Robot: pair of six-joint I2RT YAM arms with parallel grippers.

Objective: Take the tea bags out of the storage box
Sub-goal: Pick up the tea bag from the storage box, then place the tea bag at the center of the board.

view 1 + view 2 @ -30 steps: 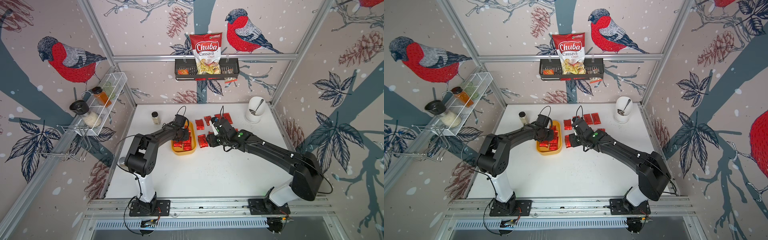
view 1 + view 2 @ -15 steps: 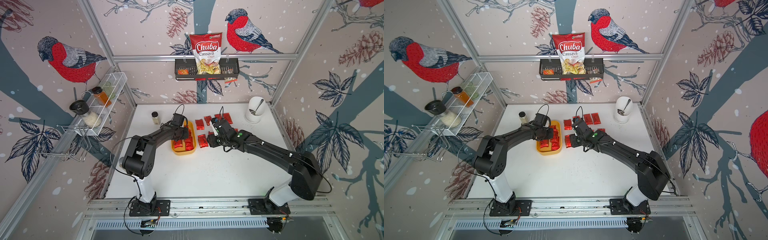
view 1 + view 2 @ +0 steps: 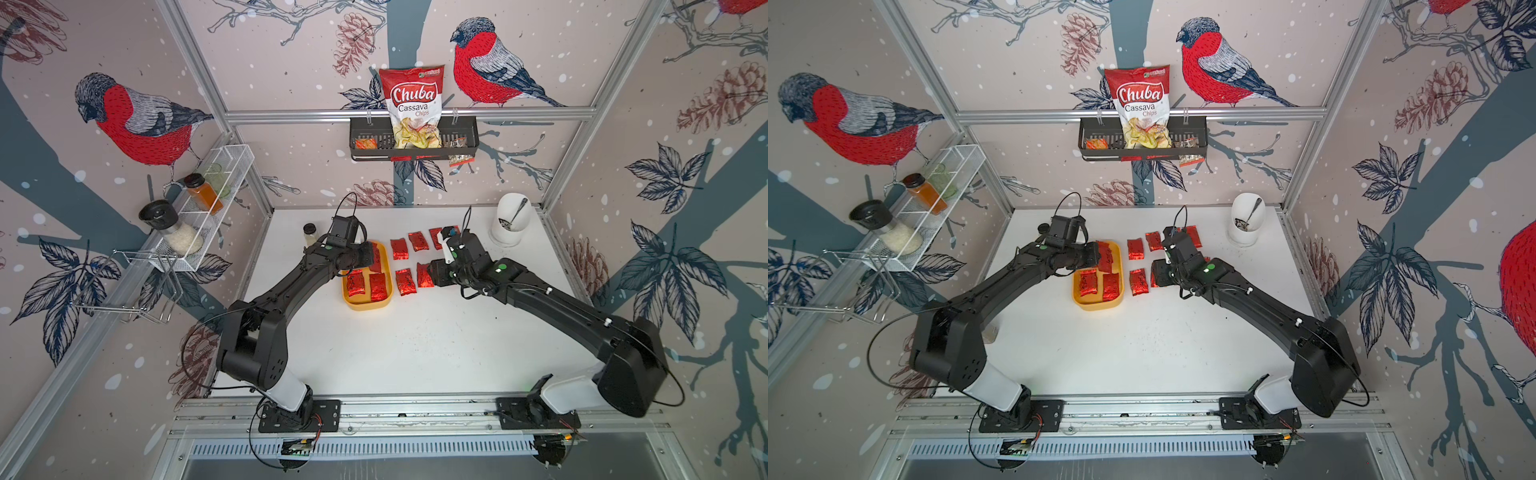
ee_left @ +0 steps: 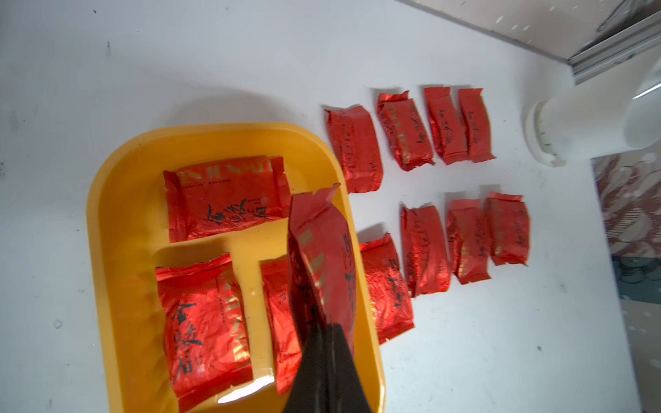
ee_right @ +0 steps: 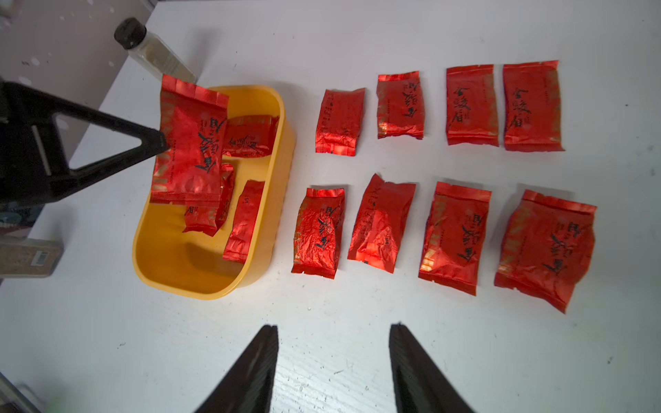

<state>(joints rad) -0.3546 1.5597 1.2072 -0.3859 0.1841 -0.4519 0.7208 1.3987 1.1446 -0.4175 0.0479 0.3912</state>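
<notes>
The shiny red foil tea sachets carry dark print and gold bands; the rounded plastic tub is yellow-orange, the bench white.

Change over the last second. The left claw, whose jaws stood slightly apart low over the storage box, has closed on the end of one tea bag. That bag now hangs tilted, clear of the box floor, over the side nearest the rows on the desk. In both top views the left arm's elbow has swung back towards its base.
</notes>
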